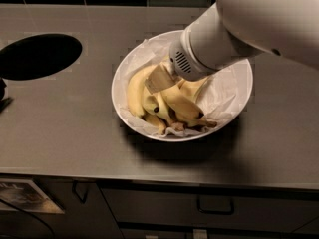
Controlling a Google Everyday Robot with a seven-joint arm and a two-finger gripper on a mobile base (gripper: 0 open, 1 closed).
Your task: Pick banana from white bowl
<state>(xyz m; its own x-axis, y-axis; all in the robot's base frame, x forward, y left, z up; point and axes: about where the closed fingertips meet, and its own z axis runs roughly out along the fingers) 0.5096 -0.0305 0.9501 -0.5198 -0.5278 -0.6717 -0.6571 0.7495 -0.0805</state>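
The white bowl [238, 106], lined with crinkled white paper, sits on the steel counter at the centre of the camera view. It holds several yellow bananas. A long curved banana [133, 91] lies along the bowl's left side, and shorter ones [182, 108] are bunched at the front. My gripper [158, 78] reaches in from the upper right and sits down among the bananas, on top of the bunch and right next to the curved banana. The white arm hides the back part of the bowl.
A dark round hole [37, 56] is cut into the counter at the left. Dark tiles run along the back wall. Cabinet drawers with handles [215, 208] lie below the counter's front edge. A dark object [3, 96] shows at the far left edge.
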